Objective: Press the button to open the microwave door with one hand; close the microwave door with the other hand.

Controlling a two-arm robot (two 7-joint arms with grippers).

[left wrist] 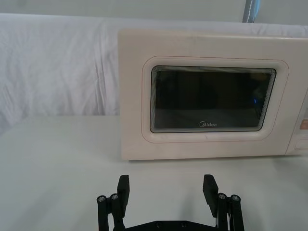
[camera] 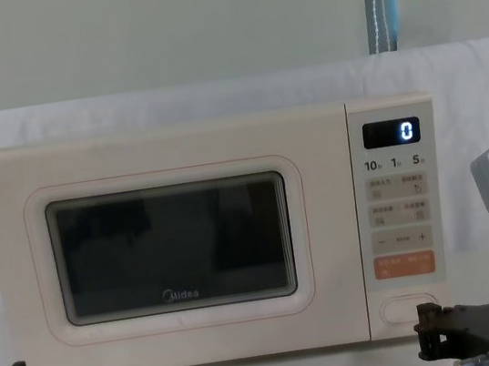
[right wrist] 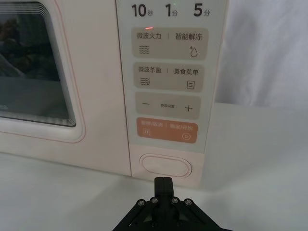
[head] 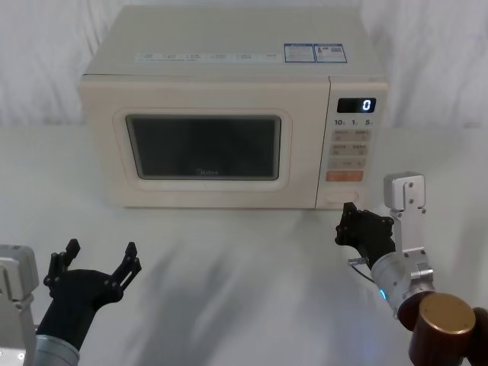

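Fingers pressed together, the right gripper hovers just short of the button; left gripper hangs spread wide and empty, facing the shut microwave door.

Plenty of bare tabletop out front of the microwave door, wide open for reaching in. Nothing between the right gripper, fingers pinched together, and the button, just a short gap. Left gripper parked low and spread, well clear of the door.
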